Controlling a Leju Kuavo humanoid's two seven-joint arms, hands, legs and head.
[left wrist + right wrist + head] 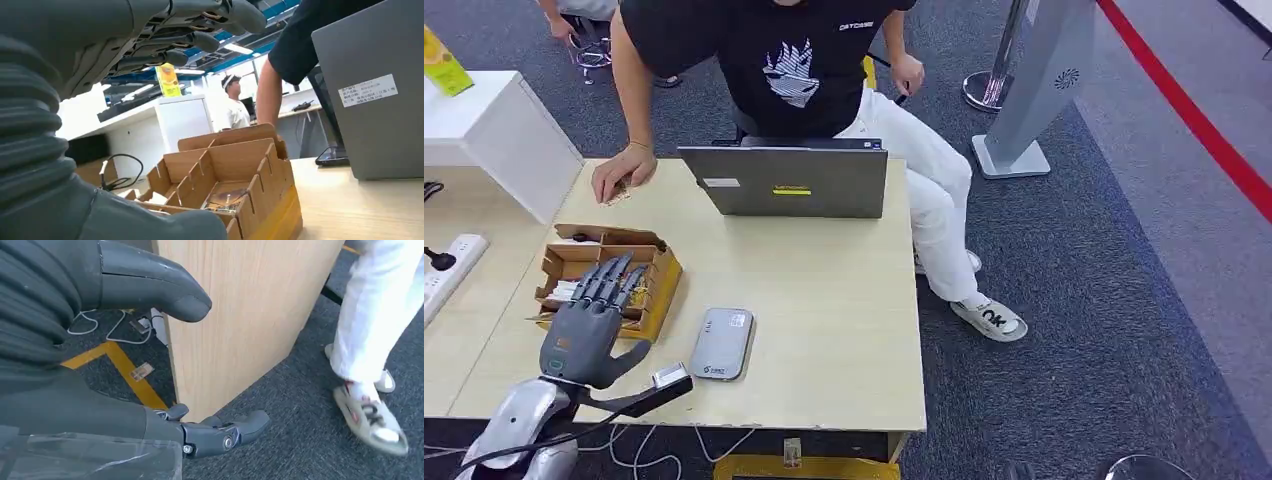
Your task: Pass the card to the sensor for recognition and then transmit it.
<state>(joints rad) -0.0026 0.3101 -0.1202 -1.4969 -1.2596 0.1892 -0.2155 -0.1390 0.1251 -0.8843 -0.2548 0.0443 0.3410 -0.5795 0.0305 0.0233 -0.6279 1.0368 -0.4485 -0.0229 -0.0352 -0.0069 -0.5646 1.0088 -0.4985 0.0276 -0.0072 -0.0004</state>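
A cardboard organiser box (656,285) with several compartments sits on the wooden table (824,300) at the left. Cards lie in its compartments (564,292), and one brownish card (227,198) shows in the left wrist view. My left hand (589,322) hovers over the box's near end with fingers (200,40) stretched forward and apart, holding nothing. A flat grey card sensor (722,343) lies on the table just right of that hand. My right hand (75,405) hangs beside the table's side panel (240,315), fingers apart and empty.
A person in a black shirt sits behind a grey laptop (784,182), one hand (624,172) resting on the table's far left corner. A white cabinet (494,130) and a power strip (449,265) are at the left. A grey kiosk stand (1034,90) is on the carpet.
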